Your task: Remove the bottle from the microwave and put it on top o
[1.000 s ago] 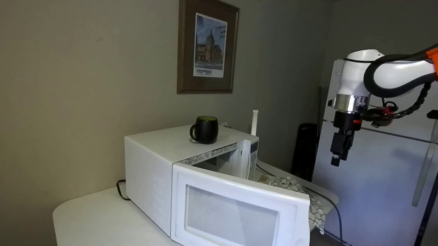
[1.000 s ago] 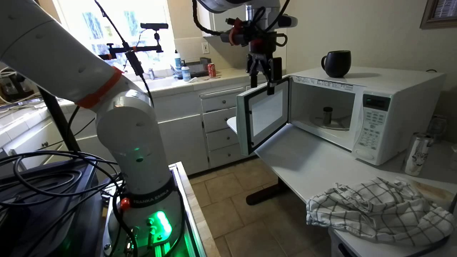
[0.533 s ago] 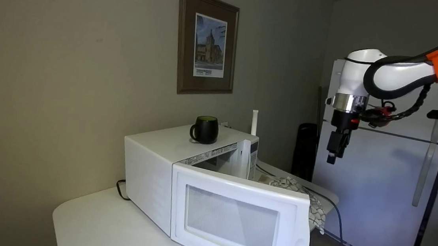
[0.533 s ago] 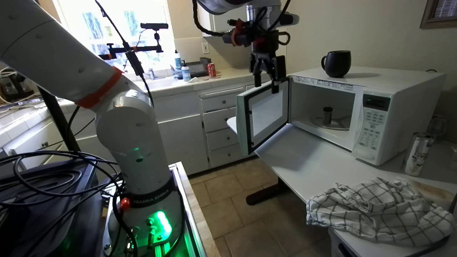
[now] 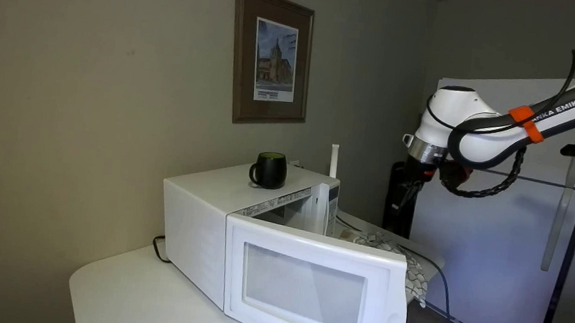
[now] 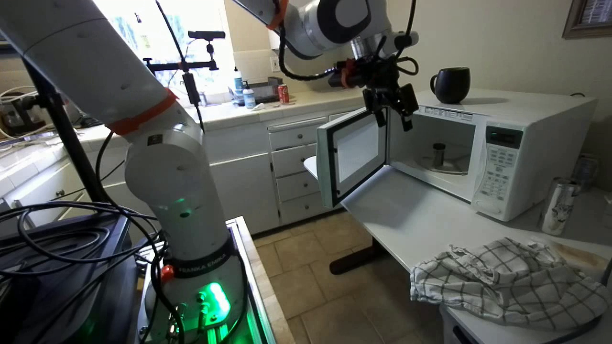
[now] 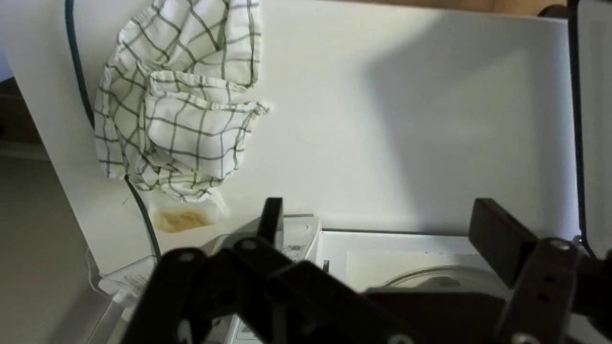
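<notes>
microwave (image 5: 260, 236) open | black mug (image 5: 271, 171) upright on top | tool (image 5: 400, 204) tilted

White arm (image 6: 172, 165), orange bands (image 6: 138, 120), black braided cable (image 5: 498, 191). Base (image 6: 191, 290), near left, lit green. Gripper (image 6: 394, 123) black, round screw heads (image 7: 560, 244).

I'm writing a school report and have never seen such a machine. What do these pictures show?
This is a jointed, pale robot arm ending in a black two-fingered claw. The claw is open and holds nothing. Two pictures view the room from outside the robot; the third is taken from its wrist, looking down. On a white table stands a boxy white microwave oven, its door open. Inside is a small, slim grey bottle with a dark top; on the oven sits a squat black mug. A crumpled white cloth with dark checks also lies on the table.
</notes>
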Controlling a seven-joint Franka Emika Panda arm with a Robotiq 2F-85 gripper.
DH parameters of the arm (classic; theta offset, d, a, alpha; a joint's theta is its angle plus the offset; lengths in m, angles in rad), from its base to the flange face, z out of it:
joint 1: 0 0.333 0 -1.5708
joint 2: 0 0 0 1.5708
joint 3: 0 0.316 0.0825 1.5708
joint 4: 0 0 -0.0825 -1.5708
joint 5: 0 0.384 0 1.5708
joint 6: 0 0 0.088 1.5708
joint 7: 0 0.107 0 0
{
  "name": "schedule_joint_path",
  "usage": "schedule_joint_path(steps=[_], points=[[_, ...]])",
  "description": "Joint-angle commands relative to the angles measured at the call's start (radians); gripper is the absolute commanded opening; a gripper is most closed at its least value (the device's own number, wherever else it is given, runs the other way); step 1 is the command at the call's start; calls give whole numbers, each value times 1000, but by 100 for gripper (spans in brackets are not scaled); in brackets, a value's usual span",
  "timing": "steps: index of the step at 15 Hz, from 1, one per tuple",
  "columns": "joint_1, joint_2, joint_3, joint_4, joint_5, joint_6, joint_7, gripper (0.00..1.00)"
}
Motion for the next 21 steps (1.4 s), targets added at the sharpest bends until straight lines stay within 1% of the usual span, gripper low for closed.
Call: schedule_joint_path(steps=[1,2,4,7,8,9,10,11,13,15,16,17,18,19,20,21], points=[[25,161,3,70,54,77,39,100],[10,80,3,27,13,55,26,100],[13,116,2,40,15,63,26,100],[12,101,0,40,16,63,25,100],[8,126,2,26,-2,152,24,100],[-4,150,9,9,-24,265,59,100],[6,161,8,16,-24,345,28,100],[0,188,12,12,-41,432,24,100],[22,238,-9,1,-4,612,-43,100],[67,305,-28,-6,55,787,-116,100],[129,347,-65,-8,89,874,-154,100],[178,398,-82,-9,111,962,-167,100],[222,457,-93,-10,88,1045,-133,100],[223,517,-76,-13,-11,1126,-27,100],[172,577,-42,-15,-134,1205,76,100],[122,643,-14,-12,-210,1283,126,100]])
